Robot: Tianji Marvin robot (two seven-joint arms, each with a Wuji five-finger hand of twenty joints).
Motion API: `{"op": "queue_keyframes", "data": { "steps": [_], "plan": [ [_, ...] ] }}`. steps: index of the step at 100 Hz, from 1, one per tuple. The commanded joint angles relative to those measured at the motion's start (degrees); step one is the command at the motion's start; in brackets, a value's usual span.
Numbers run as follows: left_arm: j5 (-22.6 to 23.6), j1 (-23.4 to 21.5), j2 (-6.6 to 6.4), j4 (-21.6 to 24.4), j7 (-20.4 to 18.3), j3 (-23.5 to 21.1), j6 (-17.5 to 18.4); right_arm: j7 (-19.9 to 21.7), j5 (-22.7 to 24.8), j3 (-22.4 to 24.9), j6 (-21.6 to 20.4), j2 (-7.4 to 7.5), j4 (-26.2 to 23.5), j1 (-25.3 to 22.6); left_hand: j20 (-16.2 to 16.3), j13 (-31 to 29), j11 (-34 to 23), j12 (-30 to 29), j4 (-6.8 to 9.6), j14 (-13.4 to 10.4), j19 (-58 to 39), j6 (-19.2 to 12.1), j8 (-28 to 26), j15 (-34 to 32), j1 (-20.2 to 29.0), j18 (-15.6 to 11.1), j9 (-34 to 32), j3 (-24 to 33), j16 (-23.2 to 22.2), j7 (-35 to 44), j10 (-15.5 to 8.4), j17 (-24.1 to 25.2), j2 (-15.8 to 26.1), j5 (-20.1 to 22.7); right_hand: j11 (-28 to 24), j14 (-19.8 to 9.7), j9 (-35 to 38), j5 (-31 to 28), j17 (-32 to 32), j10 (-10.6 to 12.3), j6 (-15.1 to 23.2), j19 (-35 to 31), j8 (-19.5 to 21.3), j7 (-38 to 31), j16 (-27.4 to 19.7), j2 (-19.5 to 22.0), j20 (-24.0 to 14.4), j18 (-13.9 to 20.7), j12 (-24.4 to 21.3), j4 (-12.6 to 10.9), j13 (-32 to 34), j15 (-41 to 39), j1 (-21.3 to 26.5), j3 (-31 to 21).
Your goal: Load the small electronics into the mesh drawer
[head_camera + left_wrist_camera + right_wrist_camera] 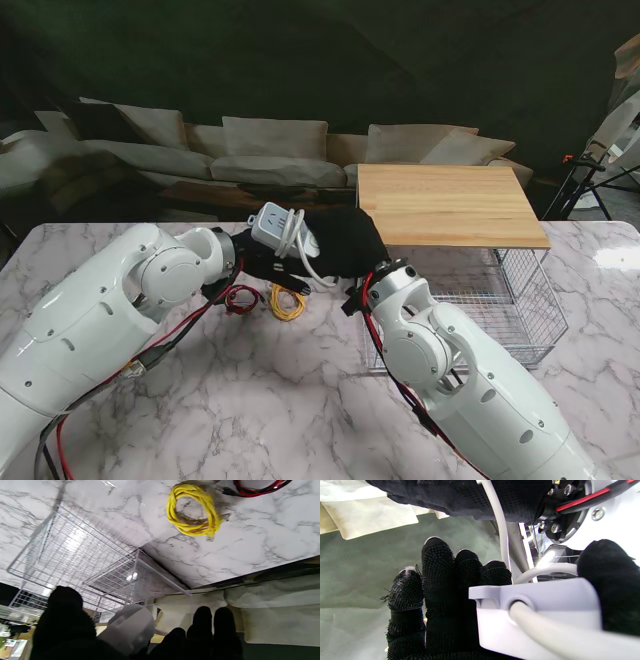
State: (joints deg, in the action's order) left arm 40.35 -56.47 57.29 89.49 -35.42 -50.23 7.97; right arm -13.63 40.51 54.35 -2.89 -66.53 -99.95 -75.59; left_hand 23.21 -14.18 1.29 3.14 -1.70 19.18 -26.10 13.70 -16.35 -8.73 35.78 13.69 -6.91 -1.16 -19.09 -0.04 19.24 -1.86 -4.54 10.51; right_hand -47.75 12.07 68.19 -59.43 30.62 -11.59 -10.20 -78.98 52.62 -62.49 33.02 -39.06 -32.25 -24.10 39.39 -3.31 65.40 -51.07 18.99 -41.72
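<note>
A white power strip (273,226) with a looping white cord is held up over the table's middle, left of the mesh drawer (520,300). My right hand (345,250), in a black glove, has the strip (537,615) between its thumb and straight fingers (437,562). My left hand (262,262) reaches in from the left. Between that hand's thumb (65,605) and fingers sits a white rounded end (131,627), apparently of the same strip. The drawer (75,552) is a wire basket and looks bare inside.
A coiled yellow cable (287,303) and a red-and-black cable (240,298) lie on the marble just nearer to me than the hands. A wooden board (445,205) covers the drawer frame's far part. Sofas stand beyond the table.
</note>
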Motion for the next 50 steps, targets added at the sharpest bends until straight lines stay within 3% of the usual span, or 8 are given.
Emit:
{"op": "queue_keyframes", "data": {
  "steps": [1,4,14,27,35,50],
  "plan": [
    [0.1,-0.7,0.02,0.5,-0.1,-0.8,-0.5,0.2,0.0,0.2,0.3,-0.20,-0.8,0.2,-2.4,4.1,1.0,-2.5,-0.39,1.7,4.3,0.5,6.4,1.9,-3.2,3.4,3.2,-0.8,2.5,-1.7,0.5,1.6,-1.6,-2.9,-4.0,-1.2,0.7,-5.1,-0.3,5.6,3.2,-0.4,2.3,-6.1,0.9,12.9,-0.1,-1.1,0.5,-1.1,0.5,-0.4,10.0,-27.4],
    [0.7,-1.2,0.12,0.8,0.4,-1.2,-1.0,0.3,0.0,0.2,0.3,-0.18,-0.8,0.1,-2.2,5.7,1.0,-2.5,-0.40,2.3,6.1,-0.4,12.9,2.2,-4.0,4.2,3.1,-0.7,3.3,-2.3,-0.3,1.7,-2.7,-2.9,-4.0,-1.2,0.6,-5.1,-0.3,5.7,3.1,-0.4,2.2,-6.2,0.9,12.9,-0.1,-1.1,0.5,-1.1,0.6,-0.4,10.0,-27.4],
    [2.8,-2.5,0.22,2.1,0.9,-2.9,-2.6,0.5,0.1,0.3,0.4,-0.14,-0.8,0.1,-2.0,6.4,1.0,-2.5,-0.42,3.6,7.2,-0.3,16.8,2.2,-4.4,5.3,3.1,-0.9,3.7,-3.3,-0.5,0.9,-4.0,-2.9,-4.0,-1.2,0.7,-5.1,-0.4,5.7,3.1,-0.3,2.2,-6.2,0.9,12.9,-0.1,-1.1,0.5,-1.0,0.5,-0.3,10.0,-27.4],
    [4.0,-3.9,0.21,3.6,0.8,-5.0,-3.4,0.6,0.1,0.3,0.6,-0.10,-0.8,0.1,-1.9,5.4,1.0,-2.5,-0.40,3.7,7.8,-0.6,17.3,1.5,-4.3,6.4,3.1,-0.8,3.7,-3.2,-0.3,-0.1,-5.3,-2.8,-3.9,-1.1,0.5,-5.2,-0.5,5.7,3.1,-0.2,2.1,-6.3,0.9,13.2,0.0,-1.2,0.5,-1.0,0.4,-0.3,10.0,-27.4],
    [4.9,-4.8,0.07,4.7,0.4,-6.3,-2.9,0.8,-0.1,0.3,0.8,-0.11,-0.8,0.1,-2.1,2.4,0.9,-2.5,-0.38,2.3,10.5,-1.0,17.4,0.9,-2.3,9.7,3.0,-0.5,3.6,-3.1,-1.7,1.2,-7.6,-2.8,-3.9,-1.0,0.4,-4.9,-0.8,5.5,3.0,0.0,2.0,-6.2,0.8,13.2,0.1,-1.3,0.5,-0.9,0.2,-0.1,10.3,-27.2],
    [6.2,-5.7,-0.01,5.5,0.6,-7.7,-1.2,0.2,-1.1,0.2,1.4,-0.44,-0.6,0.3,2.0,-1.1,-1.5,7.5,-0.33,-0.1,11.8,-1.4,10.5,-0.1,-0.6,11.9,-0.3,-0.4,0.9,-0.7,-2.6,0.5,-9.6,-2.8,-4.0,-1.0,0.2,-4.8,-0.8,5.5,3.0,0.2,2.0,-6.3,0.8,13.3,0.1,-1.3,0.5,-0.8,0.0,-0.1,10.3,-27.2]
  ]
}}
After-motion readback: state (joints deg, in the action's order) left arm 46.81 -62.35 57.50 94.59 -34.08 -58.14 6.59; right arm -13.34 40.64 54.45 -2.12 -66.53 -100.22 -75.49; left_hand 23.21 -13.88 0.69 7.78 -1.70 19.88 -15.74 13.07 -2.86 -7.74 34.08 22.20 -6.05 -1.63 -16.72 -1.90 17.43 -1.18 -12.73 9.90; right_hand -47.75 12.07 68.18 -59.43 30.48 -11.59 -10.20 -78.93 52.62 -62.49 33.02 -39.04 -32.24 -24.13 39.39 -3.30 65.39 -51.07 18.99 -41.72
